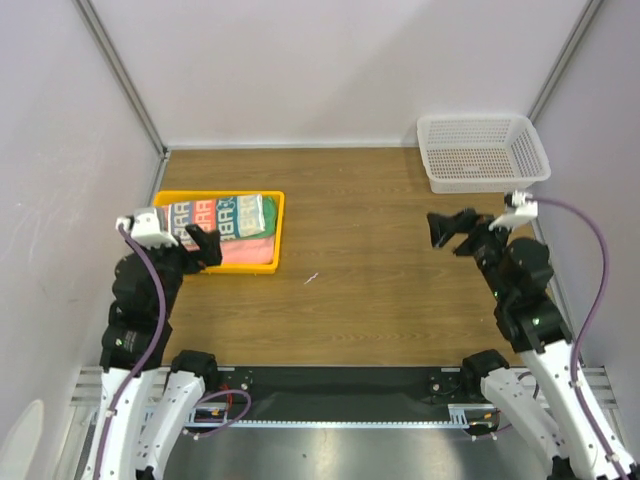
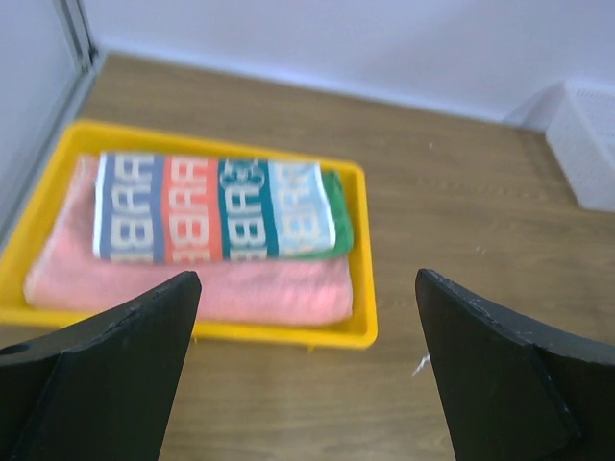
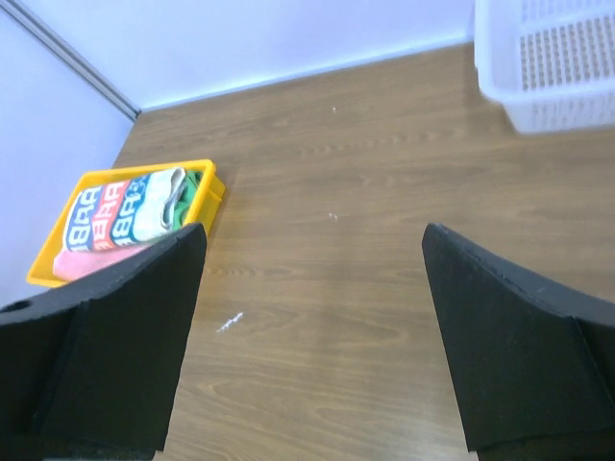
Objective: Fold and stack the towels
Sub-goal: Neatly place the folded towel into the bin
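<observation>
Three folded towels lie stacked in the yellow tray [image 1: 277, 232] at the left. The salmon-pink towel [image 2: 192, 288] is at the bottom, the green towel [image 2: 338, 216] shows only as an edge above it, and the multicoloured lettered towel [image 2: 216, 206] lies on top. The stack also shows in the top view [image 1: 225, 215] and the right wrist view [image 3: 120, 213]. My left gripper [image 1: 197, 247] is open and empty, just in front of the tray. My right gripper [image 1: 450, 228] is open and empty over the bare right side of the table.
A white mesh basket [image 1: 483, 150] stands at the back right corner and shows in the right wrist view [image 3: 543, 58]. A small white scrap [image 1: 311, 279] lies on the wooden table near the middle. Walls close in left, back and right.
</observation>
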`<state>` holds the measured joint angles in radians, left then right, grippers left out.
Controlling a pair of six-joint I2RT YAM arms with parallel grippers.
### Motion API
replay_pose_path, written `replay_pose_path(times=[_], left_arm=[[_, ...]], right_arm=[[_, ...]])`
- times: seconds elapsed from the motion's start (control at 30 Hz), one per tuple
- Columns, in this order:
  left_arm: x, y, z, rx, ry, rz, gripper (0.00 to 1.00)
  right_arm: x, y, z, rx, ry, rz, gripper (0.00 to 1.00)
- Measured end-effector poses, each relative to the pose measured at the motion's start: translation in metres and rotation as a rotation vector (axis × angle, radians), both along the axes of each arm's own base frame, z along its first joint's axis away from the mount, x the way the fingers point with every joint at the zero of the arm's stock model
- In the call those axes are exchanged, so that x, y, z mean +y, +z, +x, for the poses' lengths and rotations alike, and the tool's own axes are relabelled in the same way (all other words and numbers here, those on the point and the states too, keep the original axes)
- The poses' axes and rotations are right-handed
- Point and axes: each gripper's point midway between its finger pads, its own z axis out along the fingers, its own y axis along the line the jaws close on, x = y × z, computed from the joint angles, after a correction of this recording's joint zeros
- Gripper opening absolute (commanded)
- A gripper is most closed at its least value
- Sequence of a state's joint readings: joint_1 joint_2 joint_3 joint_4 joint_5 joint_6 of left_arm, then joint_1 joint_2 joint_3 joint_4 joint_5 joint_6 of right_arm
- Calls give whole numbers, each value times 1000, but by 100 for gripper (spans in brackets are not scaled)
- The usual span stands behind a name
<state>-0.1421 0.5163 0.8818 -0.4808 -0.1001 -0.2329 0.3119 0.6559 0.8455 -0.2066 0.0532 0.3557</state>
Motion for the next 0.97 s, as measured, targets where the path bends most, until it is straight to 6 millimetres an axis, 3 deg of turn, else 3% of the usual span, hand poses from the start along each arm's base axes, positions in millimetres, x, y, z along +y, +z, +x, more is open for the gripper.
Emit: replay_pose_path(times=[0.13, 0.3, 0.4, 0.53, 0.7, 0.97], left_arm=[[2, -55, -19, 71, 13, -36, 100], [2, -79, -36, -6, 12, -94, 100], [3, -90, -40, -39, 25, -136, 100], [11, -94, -41, -57, 76, -154, 100], [17, -98, -38, -41, 115, -156, 100], [16, -123, -27, 89, 127, -127, 100]], right_arm=[[-6, -58, -18, 64, -12, 30, 100], [-15, -138, -33, 176, -60, 75, 100], [-19, -163, -37, 207, -94, 108, 100], [-22, -182, -38, 239, -122, 137, 100], [-22, -186, -35, 255, -130, 133, 100], [-28, -185, -34, 247, -159, 122, 100]])
